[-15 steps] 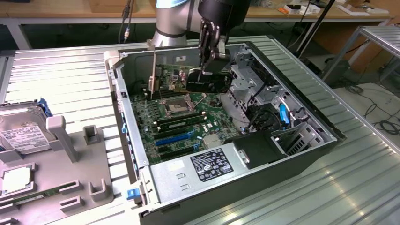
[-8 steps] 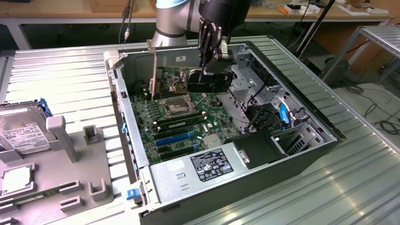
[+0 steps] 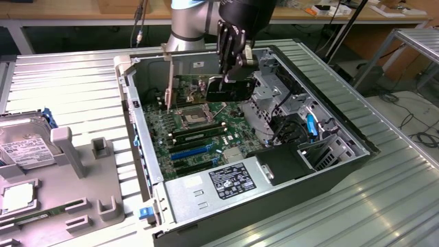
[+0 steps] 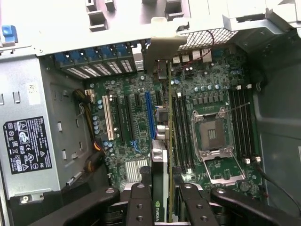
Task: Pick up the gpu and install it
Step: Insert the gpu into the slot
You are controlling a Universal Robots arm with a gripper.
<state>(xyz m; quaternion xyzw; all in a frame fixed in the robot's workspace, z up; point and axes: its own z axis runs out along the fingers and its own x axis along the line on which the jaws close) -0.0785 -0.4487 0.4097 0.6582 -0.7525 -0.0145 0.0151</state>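
The gpu (image 3: 226, 90) is a thin dark card with a long silver bracket (image 3: 168, 77) at one end. My gripper (image 3: 233, 71) is shut on its top edge and holds it upright inside the open computer case (image 3: 141, 154), just above the green motherboard (image 3: 199, 123). In the wrist view the gpu (image 4: 162, 155) shows edge-on between my black fingers (image 4: 139, 207), running toward its bracket (image 4: 162, 44) at the case's rear wall. It hangs beside the blue slot (image 4: 149, 113) and the white slot (image 4: 111, 117). I cannot tell whether its lower edge touches a slot.
A power-supply box (image 3: 230, 181) with a white-on-black sticker fills the case's near end, and drive bays with cables (image 3: 295, 123) line the exterior view's right. The CPU socket (image 4: 211, 134) sits open. A grey fixture (image 3: 82, 180) and a silver hard drive (image 3: 24, 149) lie outside the case.
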